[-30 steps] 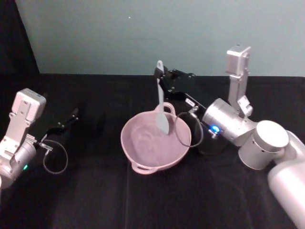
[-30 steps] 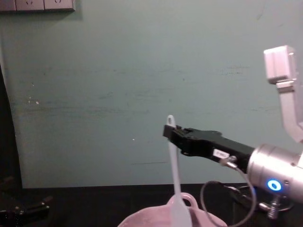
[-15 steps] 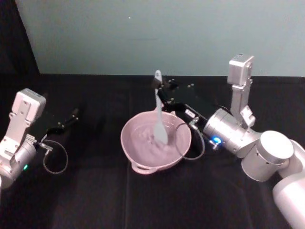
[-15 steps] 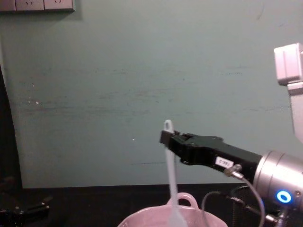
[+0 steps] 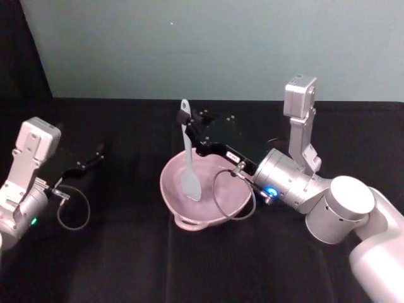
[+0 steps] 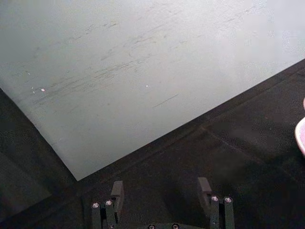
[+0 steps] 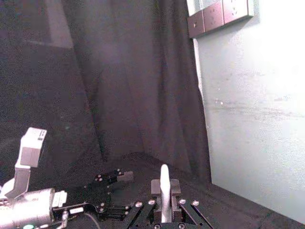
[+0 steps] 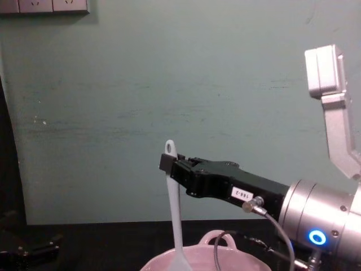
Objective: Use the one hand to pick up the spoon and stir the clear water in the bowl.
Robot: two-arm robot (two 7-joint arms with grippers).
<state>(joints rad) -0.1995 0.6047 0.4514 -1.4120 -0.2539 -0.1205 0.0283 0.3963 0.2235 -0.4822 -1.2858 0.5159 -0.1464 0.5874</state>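
- Two arms over a black-draped table [image 5: 208, 265], teal wall behind; the right one works, the left one is parked at the left edge.
- Right arm: big silver wrist reaches in from the right and leans toward centre, a thin cable looping off it over the bowl's right rim.
- Bowl [image 5: 235, 203]: pale pink, glossy, about mid-table, a small loop handle on its near rim and another on the far rim, seen in the chest view [image 8: 163, 263]. Water inside not clearly visible, cannot tell its level.
- Right gripper [image 5: 187, 121]: black and blocky with a white label, held above the far-left part of the bowl, fingers clamped on the spoon's upper handle just under the hole end. Chest view [image 8: 168, 165] shows the same hold; the right wrist view [image 7: 163, 199] shows the handle pinched between both fingers.
- Spoon [image 5: 189, 170]: long, pale, near upright with a slight tilt, hole end sticking up above the fingers, broad head down inside the bowl on its left side. In the chest view the spoon [image 8: 175, 226] drops in front of the bowl's far rim.
- Left gripper [image 5: 95, 153]: low over the cloth at far left, well apart from the bowl, fingers spread with nothing between them, seen in the left wrist view [image 6: 161, 193].
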